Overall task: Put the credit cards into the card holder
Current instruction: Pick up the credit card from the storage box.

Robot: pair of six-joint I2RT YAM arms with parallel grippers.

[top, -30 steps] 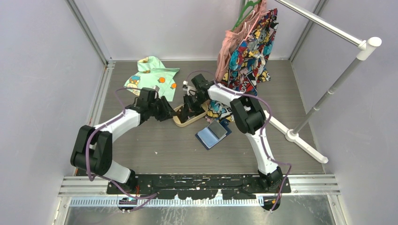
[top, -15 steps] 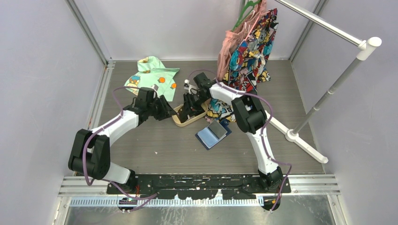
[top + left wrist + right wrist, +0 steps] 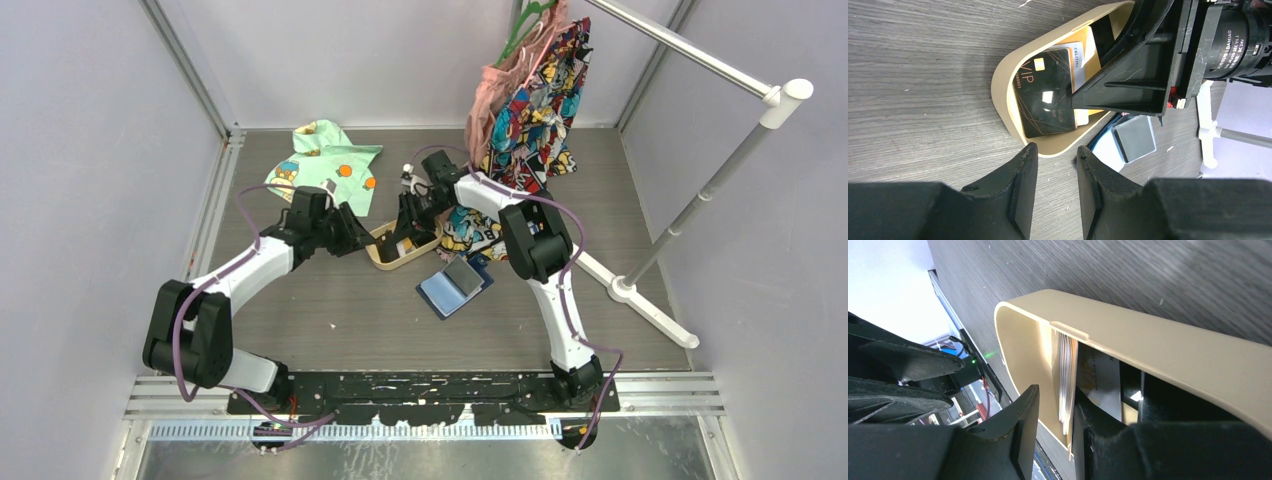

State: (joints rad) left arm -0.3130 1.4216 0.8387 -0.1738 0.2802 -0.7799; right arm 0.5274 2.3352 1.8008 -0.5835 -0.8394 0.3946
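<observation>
The credit cards (image 3: 1045,95) lie stacked in the tan tray (image 3: 1000,95), so the right gripper (image 3: 1055,435) dips in from one o'clock, jaws slightly spread astride the stack's edge, not clamped. The left gripper (image 3: 1055,185), narrowly parted and empty, hovers above the rim's nine o'clock, not touching it. The card holder (image 3: 455,284) lies open at four o'clock, the path there unobstructed.

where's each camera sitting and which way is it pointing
top external: fixed above and behind the bases, looking down at the table; both arms whole, left gripper and right gripper at the tan tray.
left wrist: on the left arm, looking past its fingers into the tray at the black card; the right gripper crosses it.
right wrist: on the right arm, close over the tray, cards edge-on between its fingers.
shared: all three show the tray; top and left wrist show the wallet.
</observation>
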